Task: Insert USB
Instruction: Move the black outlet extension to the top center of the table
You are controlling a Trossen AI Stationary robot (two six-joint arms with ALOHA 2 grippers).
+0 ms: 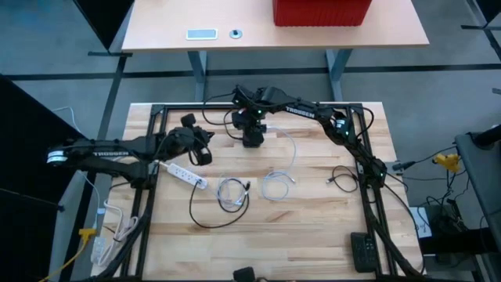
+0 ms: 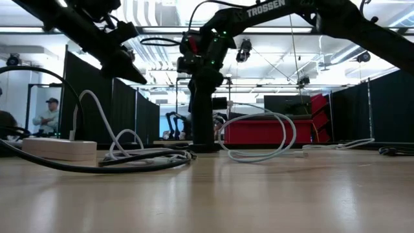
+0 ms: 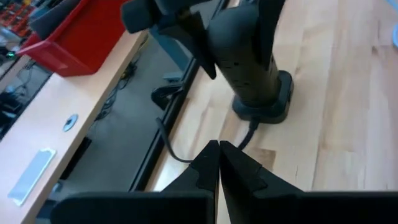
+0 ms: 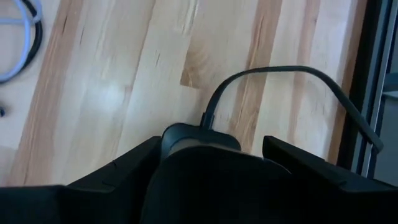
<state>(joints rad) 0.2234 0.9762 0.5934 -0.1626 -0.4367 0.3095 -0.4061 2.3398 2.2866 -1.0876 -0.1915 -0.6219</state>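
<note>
Right pincer (image 4: 208,155): spread wide around the black upright charging tower (image 1: 252,135), near the bench's (image 1: 313,227) far edge.
Left pincer (image 3: 219,163): shut, empty, hovering above bare wood just beside the tower.

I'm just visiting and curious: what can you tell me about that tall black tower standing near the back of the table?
The black tower is a dark, rounded upright column that looks like plastic, on a wider round foot resting on the wooden table. A black cord leaves its base. It stands toward the table's back edge. The right pincer straddles it, fingers wide on either side; whether they touch it is unclear.
</note>
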